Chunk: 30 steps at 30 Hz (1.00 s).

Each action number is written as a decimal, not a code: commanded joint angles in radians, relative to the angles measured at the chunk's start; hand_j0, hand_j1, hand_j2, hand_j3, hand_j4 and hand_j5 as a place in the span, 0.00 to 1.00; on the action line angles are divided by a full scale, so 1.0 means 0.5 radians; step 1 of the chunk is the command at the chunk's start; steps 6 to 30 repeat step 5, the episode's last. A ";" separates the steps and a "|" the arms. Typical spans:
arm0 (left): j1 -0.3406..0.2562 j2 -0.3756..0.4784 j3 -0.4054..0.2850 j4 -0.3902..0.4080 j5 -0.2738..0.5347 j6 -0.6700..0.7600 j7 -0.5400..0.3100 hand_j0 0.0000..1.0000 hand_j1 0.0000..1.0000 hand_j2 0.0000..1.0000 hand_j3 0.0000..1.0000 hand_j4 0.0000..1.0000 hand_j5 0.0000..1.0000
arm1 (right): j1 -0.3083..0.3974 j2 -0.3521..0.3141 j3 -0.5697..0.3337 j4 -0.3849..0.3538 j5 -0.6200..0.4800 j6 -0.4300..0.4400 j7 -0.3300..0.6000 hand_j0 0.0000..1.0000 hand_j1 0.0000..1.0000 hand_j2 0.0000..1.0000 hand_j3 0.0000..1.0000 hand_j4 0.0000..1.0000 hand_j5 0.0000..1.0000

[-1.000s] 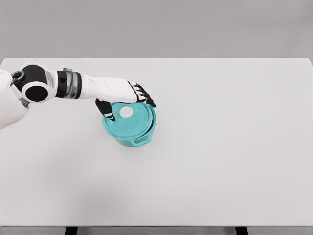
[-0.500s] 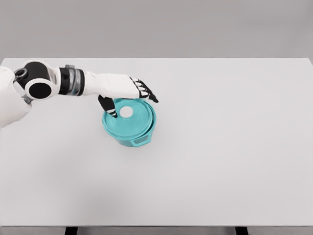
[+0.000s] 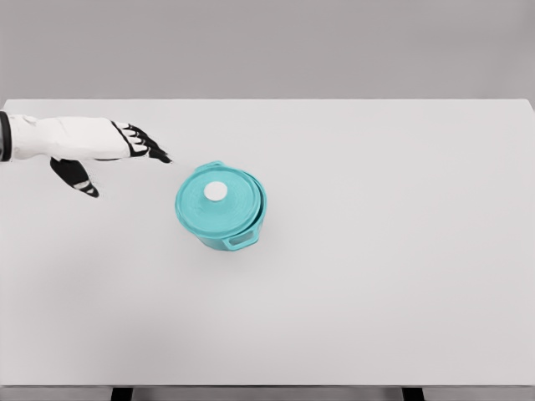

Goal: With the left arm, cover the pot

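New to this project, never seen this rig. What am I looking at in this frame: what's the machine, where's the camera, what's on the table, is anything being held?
This is a simulator render, not a real photo. The camera sits on a humanoid robot's head and looks down at a white table. The white limb coming in from the picture's left is the robot's left arm, ending in a five-finger left hand with black fingers. The fingers are spread and hold nothing; the hand hovers to the left of the pot, apart from it. The right arm is not in view.

On the table stands one thing: a teal pot with side handles. Its teal lid, with a white knob in the middle, sits on top, so the pot looks covered.
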 commanded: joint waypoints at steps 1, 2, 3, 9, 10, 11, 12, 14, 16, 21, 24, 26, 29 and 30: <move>0.000 0.069 0.038 0.142 0.104 -0.109 0.001 1.00 1.00 1.00 1.00 1.00 1.00 | 0.000 0.000 0.000 0.000 -0.001 0.000 0.001 1.00 1.00 1.00 1.00 1.00 1.00; 0.003 0.057 0.051 0.210 0.110 -0.113 0.001 1.00 1.00 1.00 1.00 1.00 1.00 | 0.000 0.000 0.000 0.000 -0.001 0.000 0.001 1.00 1.00 1.00 1.00 1.00 1.00; 0.012 0.044 0.051 0.246 0.107 -0.113 0.001 1.00 1.00 1.00 1.00 1.00 1.00 | 0.000 0.000 0.000 0.000 -0.001 0.000 0.001 1.00 1.00 1.00 1.00 1.00 1.00; 0.015 0.035 0.051 0.265 0.107 -0.113 0.001 1.00 1.00 1.00 1.00 1.00 1.00 | 0.000 0.000 0.000 0.000 -0.001 0.000 0.001 1.00 1.00 1.00 1.00 1.00 1.00; 0.015 0.035 0.051 0.265 0.107 -0.113 0.001 1.00 1.00 1.00 1.00 1.00 1.00 | 0.000 0.000 0.000 0.000 -0.001 0.000 0.001 1.00 1.00 1.00 1.00 1.00 1.00; 0.015 0.035 0.051 0.265 0.107 -0.113 0.001 1.00 1.00 1.00 1.00 1.00 1.00 | 0.000 0.000 0.000 0.000 -0.001 0.000 0.001 1.00 1.00 1.00 1.00 1.00 1.00; 0.015 0.035 0.051 0.265 0.107 -0.113 0.001 1.00 1.00 1.00 1.00 1.00 1.00 | 0.000 0.000 0.000 0.000 -0.001 0.000 0.001 1.00 1.00 1.00 1.00 1.00 1.00; 0.015 0.035 0.051 0.265 0.107 -0.113 0.001 1.00 1.00 1.00 1.00 1.00 1.00 | 0.000 0.000 0.000 0.000 -0.001 0.000 0.001 1.00 1.00 1.00 1.00 1.00 1.00; 0.015 0.035 0.051 0.265 0.107 -0.113 0.001 1.00 1.00 1.00 1.00 1.00 1.00 | 0.000 0.000 0.000 0.000 -0.001 0.000 0.001 1.00 1.00 1.00 1.00 1.00 1.00; 0.015 0.035 0.051 0.265 0.107 -0.113 0.001 1.00 1.00 1.00 1.00 1.00 1.00 | 0.000 0.000 0.000 0.000 -0.001 0.000 0.001 1.00 1.00 1.00 1.00 1.00 1.00; 0.015 0.035 0.051 0.265 0.107 -0.113 0.001 1.00 1.00 1.00 1.00 1.00 1.00 | 0.000 0.000 0.000 0.000 -0.001 0.000 0.001 1.00 1.00 1.00 1.00 1.00 1.00; 0.015 0.035 0.051 0.265 0.107 -0.113 0.001 1.00 1.00 1.00 1.00 1.00 1.00 | 0.000 0.000 0.000 0.000 -0.001 0.000 0.001 1.00 1.00 1.00 1.00 1.00 1.00; 0.015 0.035 0.051 0.265 0.107 -0.113 0.001 1.00 1.00 1.00 1.00 1.00 1.00 | 0.000 0.000 0.000 0.000 -0.001 0.000 0.001 1.00 1.00 1.00 1.00 1.00 1.00; 0.015 0.035 0.051 0.265 0.107 -0.113 0.001 1.00 1.00 1.00 1.00 1.00 1.00 | 0.000 0.000 0.000 0.000 -0.001 0.000 0.001 1.00 1.00 1.00 1.00 1.00 1.00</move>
